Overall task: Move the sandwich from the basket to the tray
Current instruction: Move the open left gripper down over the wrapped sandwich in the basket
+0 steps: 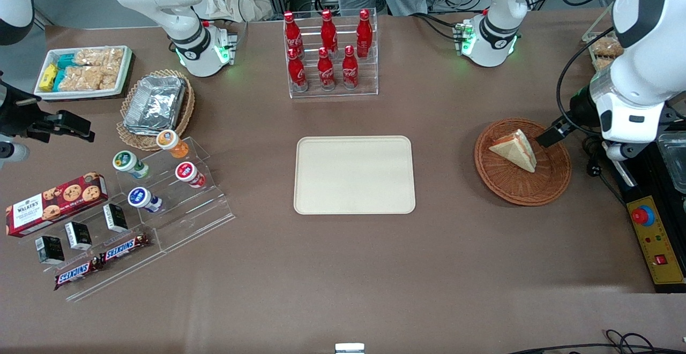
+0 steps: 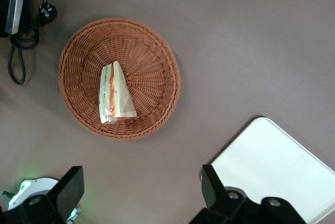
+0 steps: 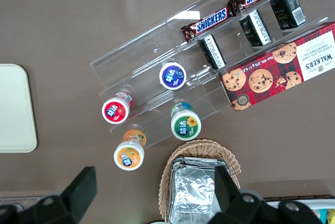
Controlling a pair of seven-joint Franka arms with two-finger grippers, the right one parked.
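The sandwich (image 1: 515, 149), a pale bread wedge with orange-red filling along its cut edge, lies in the round reddish-brown basket (image 1: 522, 196) toward the working arm's end of the table. The cream tray (image 1: 353, 174) lies flat and bare mid-table. My left gripper (image 1: 549, 135) hangs above the basket's rim on the working arm's side. In the left wrist view the gripper (image 2: 141, 187) is open, its black fingers (image 2: 70, 185) wide apart with nothing between them, well above the table. That view shows the sandwich (image 2: 116, 94) in the basket (image 2: 157, 51), and a corner of the tray (image 2: 272, 166).
A rack of red cola bottles (image 1: 329, 54) stands farther from the front camera than the tray. A control box with a red button (image 1: 651, 236) and a black cable (image 2: 21, 51) lie beside the basket. Toward the parked arm's end are a foil container (image 1: 155, 102), yoghurt cups (image 1: 185, 174) and snacks.
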